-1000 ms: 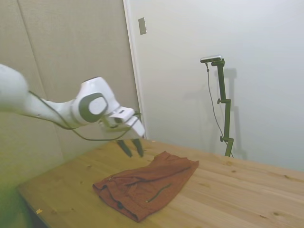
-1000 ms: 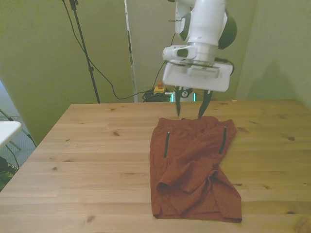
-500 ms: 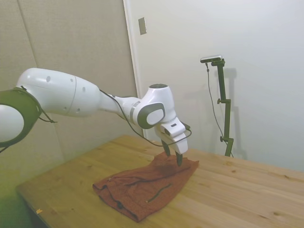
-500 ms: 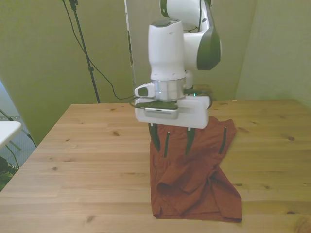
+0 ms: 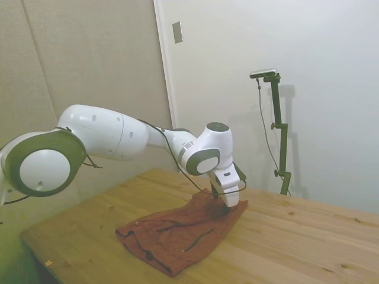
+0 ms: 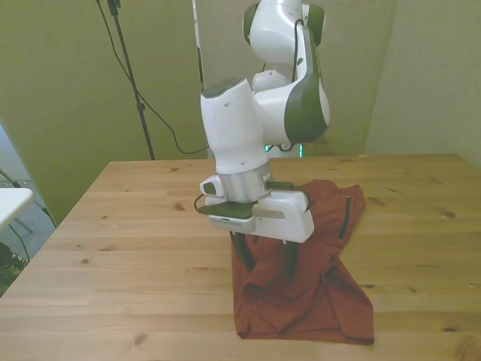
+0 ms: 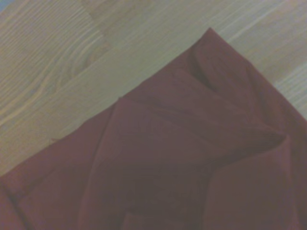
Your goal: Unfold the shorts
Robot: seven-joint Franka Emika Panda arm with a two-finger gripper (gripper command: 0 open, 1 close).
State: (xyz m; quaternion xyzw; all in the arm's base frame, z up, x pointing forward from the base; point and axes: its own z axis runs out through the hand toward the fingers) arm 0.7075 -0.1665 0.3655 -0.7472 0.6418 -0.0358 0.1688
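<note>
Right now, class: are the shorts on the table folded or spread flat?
Folded. In the front view the shorts show a flap doubled over near the middle, with creases; the open gripper stands over that fold.

Shorts (image 6: pixel 331 289) on table (image 6: pixel 135 248), toward front view's right; hand (image 6: pixel 265 265) above them.

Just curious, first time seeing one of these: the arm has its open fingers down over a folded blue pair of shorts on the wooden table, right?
Nearly: the shorts are rust-red, not blue, as the front view shows. The rest holds: the gripper is open, its fingers down over the folded cloth on the wooden table.
</note>
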